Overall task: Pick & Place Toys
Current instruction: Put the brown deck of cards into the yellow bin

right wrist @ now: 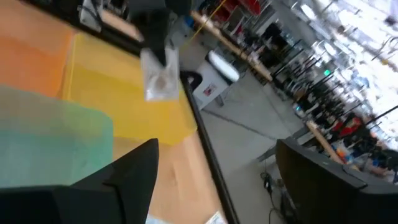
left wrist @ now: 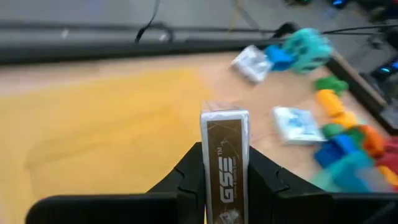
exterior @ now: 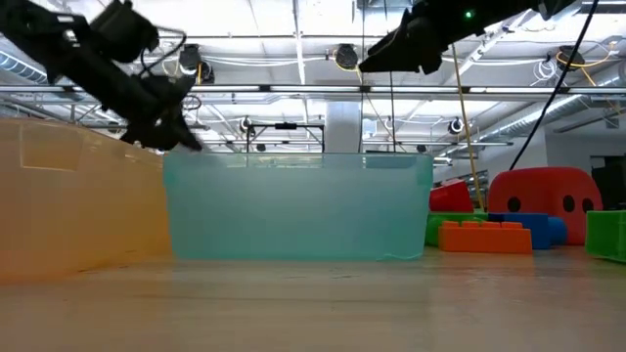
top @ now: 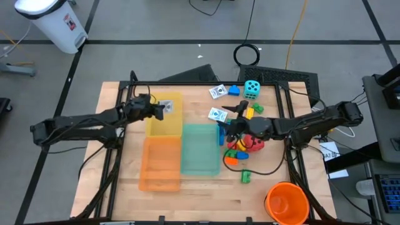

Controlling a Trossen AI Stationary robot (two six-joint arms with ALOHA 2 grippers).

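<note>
While the left gripper (left wrist: 225,180) clamps a card (left wrist: 224,158) above the yellow tray (top: 164,115), the right gripper (top: 223,125) (fingers apart) hovers over the bricks (top: 240,147).

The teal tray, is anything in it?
Empty. The teal tray shows only bare floor from above, and the toys lie beside it.

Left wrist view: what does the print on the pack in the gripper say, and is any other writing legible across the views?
"GSE": on the edge of the card pack clamped in the left gripper over the yellow tray.
Loose picture cards by the bricks: print too small to read.
White bin beyond the table: a label, unreadable.
Right gripper: no markings visible.
</note>
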